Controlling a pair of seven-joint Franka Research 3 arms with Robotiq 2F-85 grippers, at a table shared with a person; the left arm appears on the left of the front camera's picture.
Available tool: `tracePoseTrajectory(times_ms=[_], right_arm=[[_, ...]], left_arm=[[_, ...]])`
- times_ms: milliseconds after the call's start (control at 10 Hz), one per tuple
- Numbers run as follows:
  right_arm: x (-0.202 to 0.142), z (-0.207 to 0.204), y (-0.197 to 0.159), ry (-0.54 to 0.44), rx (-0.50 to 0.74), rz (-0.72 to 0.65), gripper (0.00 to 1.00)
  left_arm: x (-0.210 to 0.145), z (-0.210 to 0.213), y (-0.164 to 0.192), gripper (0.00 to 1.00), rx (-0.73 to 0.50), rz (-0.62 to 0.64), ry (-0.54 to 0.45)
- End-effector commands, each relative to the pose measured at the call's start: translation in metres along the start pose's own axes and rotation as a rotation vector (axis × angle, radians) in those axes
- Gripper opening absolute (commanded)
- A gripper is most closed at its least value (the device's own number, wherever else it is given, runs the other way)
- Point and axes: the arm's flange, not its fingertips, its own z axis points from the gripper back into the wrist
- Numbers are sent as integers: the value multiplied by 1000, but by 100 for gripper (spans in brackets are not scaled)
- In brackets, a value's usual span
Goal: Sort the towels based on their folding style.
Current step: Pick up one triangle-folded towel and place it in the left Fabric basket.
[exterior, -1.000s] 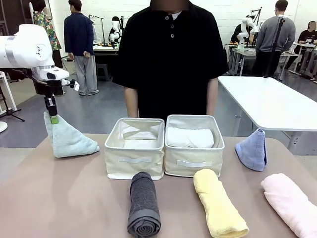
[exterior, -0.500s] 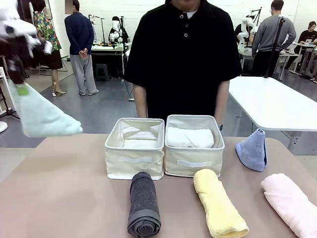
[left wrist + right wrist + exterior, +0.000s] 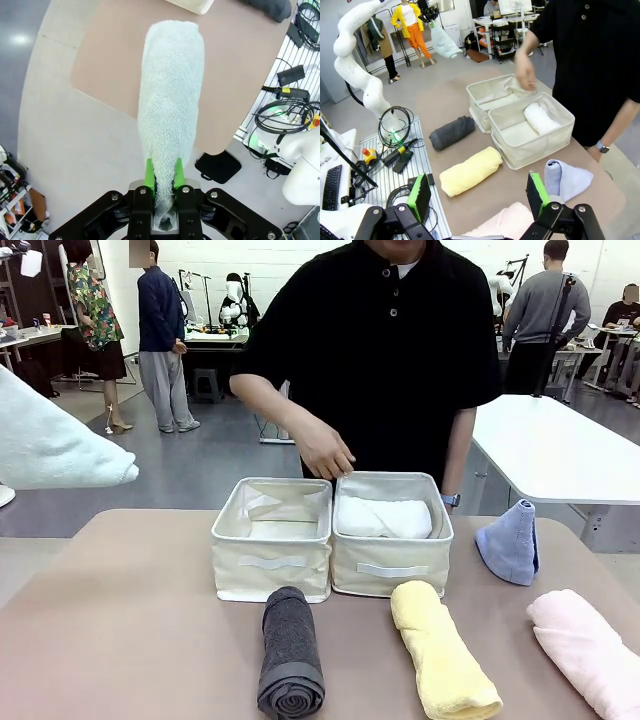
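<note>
Across the table [image 3: 130, 620]: person [image 3: 380, 360] at the far side, one hand [image 3: 325, 452] over the back rims where the two cream bins meet. Left bin [image 3: 270, 565] and right bin [image 3: 392, 570] sit side by side mid-table, touching. White roll [image 3: 385, 517] lies in the right bin. Pink roll [image 3: 590, 650] is front right, cut by the frame edge. Yellow roll [image 3: 443, 652] is just in front of the right bin, dark grey roll [image 3: 291, 652] just in front of the left bin. Periwinkle cone [image 3: 510, 542] is right of the bins, apart from them. Mint towel [image 3: 50, 445] is off the table, in the air at far left. Its narrow end is clamped between the green pads of the left gripper [image 3: 164, 172]. Right gripper [image 3: 479, 192]: jaws wide apart, nothing between them, looking down on the table.
</note>
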Motion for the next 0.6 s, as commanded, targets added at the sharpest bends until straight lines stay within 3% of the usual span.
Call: tracePoseTrajectory(times_ms=[0,500], right_arm=[[1,2,0,-14,9,12,100],[1,2,0,-14,9,12,100]], left_arm=[[9,-12,10,1,-11,4,22],[9,-12,10,1,-11,4,22]])
